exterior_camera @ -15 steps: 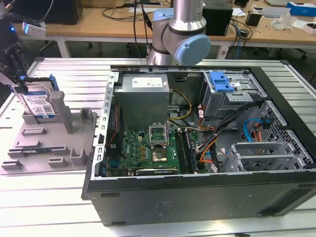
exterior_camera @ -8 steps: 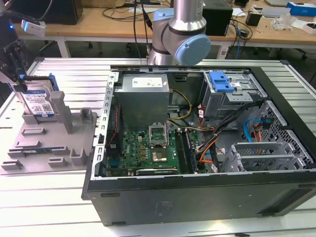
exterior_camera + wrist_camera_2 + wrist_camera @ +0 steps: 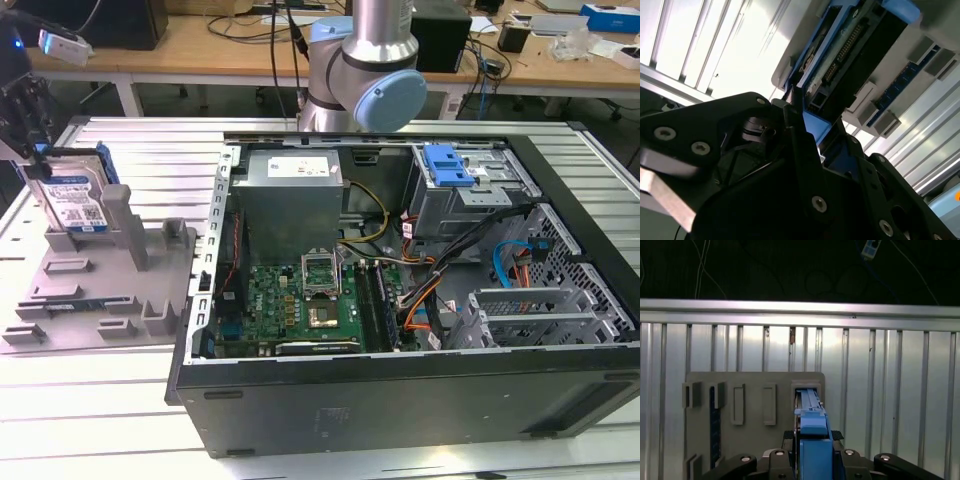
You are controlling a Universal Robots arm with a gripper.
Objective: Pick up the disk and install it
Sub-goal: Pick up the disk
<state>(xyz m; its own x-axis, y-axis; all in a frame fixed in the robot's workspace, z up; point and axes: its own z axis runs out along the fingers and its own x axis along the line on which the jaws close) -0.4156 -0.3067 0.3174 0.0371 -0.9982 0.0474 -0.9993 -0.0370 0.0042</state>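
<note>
Disk stands in grey holder, tool gripping.

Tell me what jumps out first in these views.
The open computer case dominates the exterior view, its green motherboard exposed. At that view's far left, the gripper sits at the top of the disk, which stands on edge in a grey holder.

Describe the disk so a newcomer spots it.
Beside the open computer case, at the exterior view's left, lies a grey slotted holder. The disk stands on edge at its far end: silver metal, blue-and-white label, bright blue frame, unlike the grey posts.
</note>
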